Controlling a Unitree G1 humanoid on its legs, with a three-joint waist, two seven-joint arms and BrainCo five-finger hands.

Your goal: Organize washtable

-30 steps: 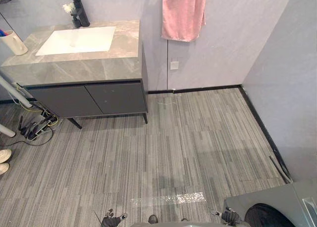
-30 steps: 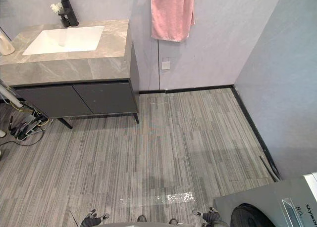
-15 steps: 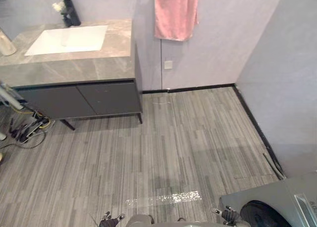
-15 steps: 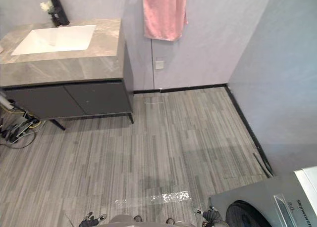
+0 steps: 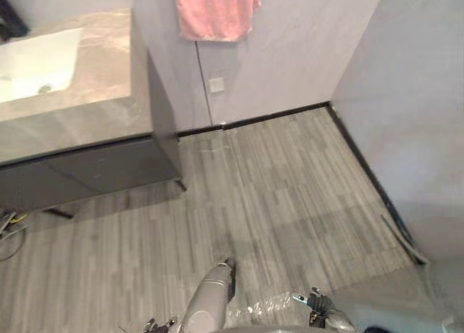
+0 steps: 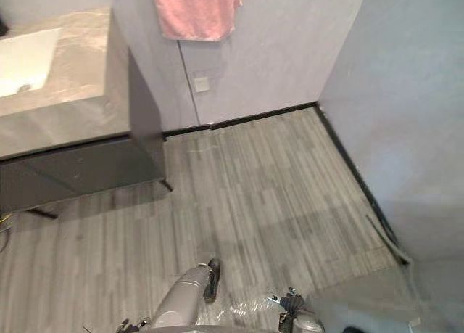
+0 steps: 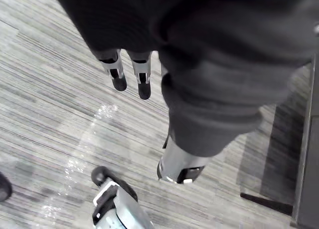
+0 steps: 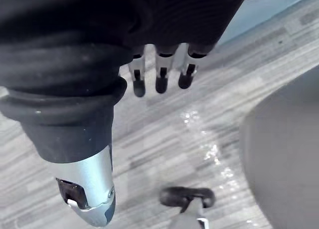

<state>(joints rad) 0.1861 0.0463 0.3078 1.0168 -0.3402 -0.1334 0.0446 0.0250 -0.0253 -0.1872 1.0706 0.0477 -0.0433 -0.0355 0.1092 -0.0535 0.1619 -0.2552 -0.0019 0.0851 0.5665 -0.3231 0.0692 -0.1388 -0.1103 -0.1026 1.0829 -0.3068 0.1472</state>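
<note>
The left hand (image 7: 140, 82) and right hand (image 8: 160, 77) hang over the floor (image 5: 290, 188), fingers loosely apart, holding nothing. The desk (image 5: 98, 75) lies well apart; a wrong heading could miss it.

At far left, against the back wall (image 5: 290, 43): the table (image 5: 101, 64), with a sink (image 5: 36, 64) sunk into its top toward the left and a cabinet (image 5: 94, 173) beneath, lifted off the floor (image 5: 290, 181) on legs. High on the back wall just right of the table, a towel (image 5: 214, 10), and below it, well apart, a wall socket (image 5: 216, 85); further right, a side wall (image 5: 413, 93) meeting the back wall at the far corner. Nearest, low over the floor, the left robot hand (image 7: 141, 82) on the left and the right robot hand (image 8: 159, 74) on the right, well apart.
</note>
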